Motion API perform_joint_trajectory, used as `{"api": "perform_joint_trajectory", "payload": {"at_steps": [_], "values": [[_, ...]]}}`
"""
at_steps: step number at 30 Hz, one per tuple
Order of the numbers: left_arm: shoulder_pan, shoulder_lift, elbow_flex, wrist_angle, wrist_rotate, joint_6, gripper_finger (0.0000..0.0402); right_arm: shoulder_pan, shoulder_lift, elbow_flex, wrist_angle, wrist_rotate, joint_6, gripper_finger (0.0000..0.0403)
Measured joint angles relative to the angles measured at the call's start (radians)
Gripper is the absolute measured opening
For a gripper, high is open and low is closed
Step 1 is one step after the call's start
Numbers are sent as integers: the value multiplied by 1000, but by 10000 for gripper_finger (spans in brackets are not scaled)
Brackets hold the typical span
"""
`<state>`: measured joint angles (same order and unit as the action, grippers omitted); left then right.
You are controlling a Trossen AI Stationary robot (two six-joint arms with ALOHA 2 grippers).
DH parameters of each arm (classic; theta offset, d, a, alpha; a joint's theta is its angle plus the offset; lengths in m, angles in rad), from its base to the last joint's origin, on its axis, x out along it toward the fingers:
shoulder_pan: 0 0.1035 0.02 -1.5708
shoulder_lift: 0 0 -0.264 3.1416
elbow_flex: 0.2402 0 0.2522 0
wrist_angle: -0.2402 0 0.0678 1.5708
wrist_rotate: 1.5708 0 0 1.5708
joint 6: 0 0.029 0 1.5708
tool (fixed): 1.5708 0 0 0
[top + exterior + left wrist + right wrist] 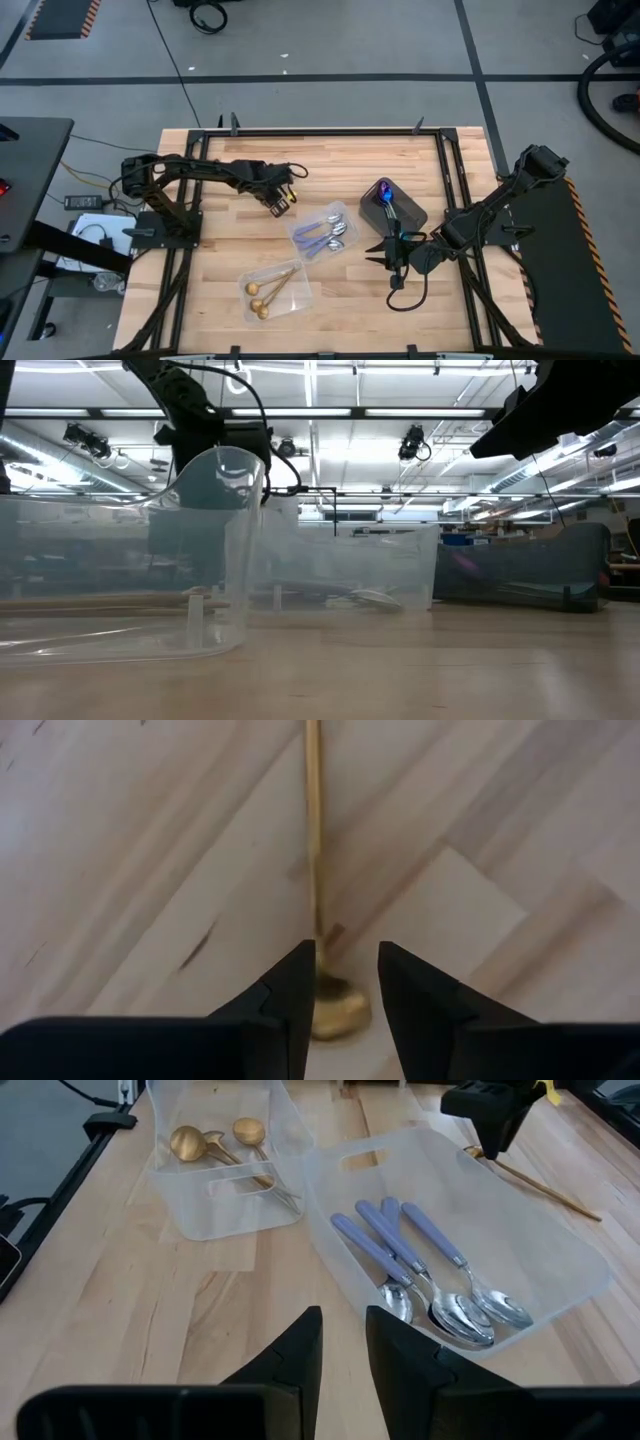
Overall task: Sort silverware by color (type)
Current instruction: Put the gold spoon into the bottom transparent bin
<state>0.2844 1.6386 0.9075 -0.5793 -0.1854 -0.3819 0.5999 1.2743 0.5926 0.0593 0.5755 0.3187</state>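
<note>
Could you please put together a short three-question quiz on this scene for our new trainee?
1. True or false: the gold spoon by the left gripper lies on the bare table, outside every tray.
2. Which tray holds four spoons with lilac handles? A) the clear tray in the middle B) the dark grey tray C) the clear tray with the gold spoons
3. How do the left gripper's fingers stand around the gold spoon?

Key: 1 true; 2 A; 3 open, one on each side of its bowl end.

Two dark jointed arms, black cables, black wedge-shaped pincer fingers (290, 1010)
</note>
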Motion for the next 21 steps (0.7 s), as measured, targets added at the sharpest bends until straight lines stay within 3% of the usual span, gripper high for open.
{"api": "perform_joint_trajectory", "payload": {"at_steps": [16,21], "values": [[31,0,-105,110,22,26,116,0,0,0,0,1,0,91],[22,-3,-121,111,26,25,71,0,0,0,0,1,0,91]]}}
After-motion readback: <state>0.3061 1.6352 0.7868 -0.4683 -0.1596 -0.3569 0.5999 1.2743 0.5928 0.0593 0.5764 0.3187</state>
